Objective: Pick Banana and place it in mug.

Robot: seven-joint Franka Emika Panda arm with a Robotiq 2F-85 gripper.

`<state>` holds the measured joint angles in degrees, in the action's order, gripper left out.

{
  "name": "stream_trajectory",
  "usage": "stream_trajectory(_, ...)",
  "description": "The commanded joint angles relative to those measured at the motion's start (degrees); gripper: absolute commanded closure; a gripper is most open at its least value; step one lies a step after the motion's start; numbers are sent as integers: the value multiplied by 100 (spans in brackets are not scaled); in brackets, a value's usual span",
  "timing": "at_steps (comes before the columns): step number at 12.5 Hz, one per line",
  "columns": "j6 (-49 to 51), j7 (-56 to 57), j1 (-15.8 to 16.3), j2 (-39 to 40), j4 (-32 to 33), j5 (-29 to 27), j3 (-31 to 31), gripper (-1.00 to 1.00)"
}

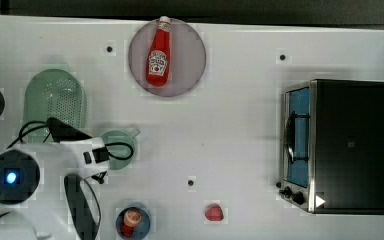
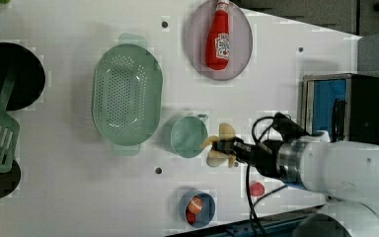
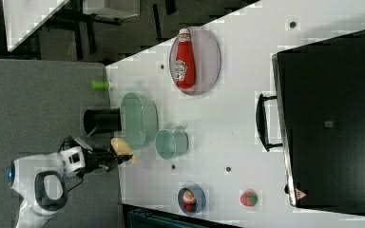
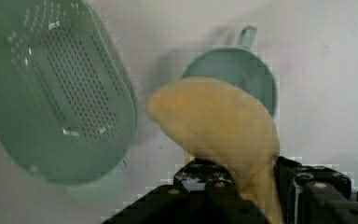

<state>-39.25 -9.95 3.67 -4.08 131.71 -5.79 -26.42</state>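
Hand (image 4: pixel 256 186) pinching banana (image 4: pixel 219 126), pale yellow, curved and plump, held aloft just beside mug (image 2: pixel 188 136). Beyond, round pale green mug with stub handle, mouth open upward, colander (image 2: pixel 127 94) close at the left view's left. Bare white desk (image 2: pixel 256 94) stretching toward toaster oven (image 2: pixel 343 106).

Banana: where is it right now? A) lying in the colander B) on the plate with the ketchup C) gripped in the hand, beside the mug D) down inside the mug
C: the hand is clamped on the banana, just beside the mug.
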Motion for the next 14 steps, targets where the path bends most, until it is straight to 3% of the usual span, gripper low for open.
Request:
stream_trajectory(1,-343,-676,-47,541,98,594,43,37)
stream_trajectory(5,-852,-745,-54,1008,127,606,91,33)
stream_trajectory(11,-1100,-768,-57,1099,176,608,140,-100)
stream_trajectory(14,-1112,-768,-92,932,19,582,291,-100)
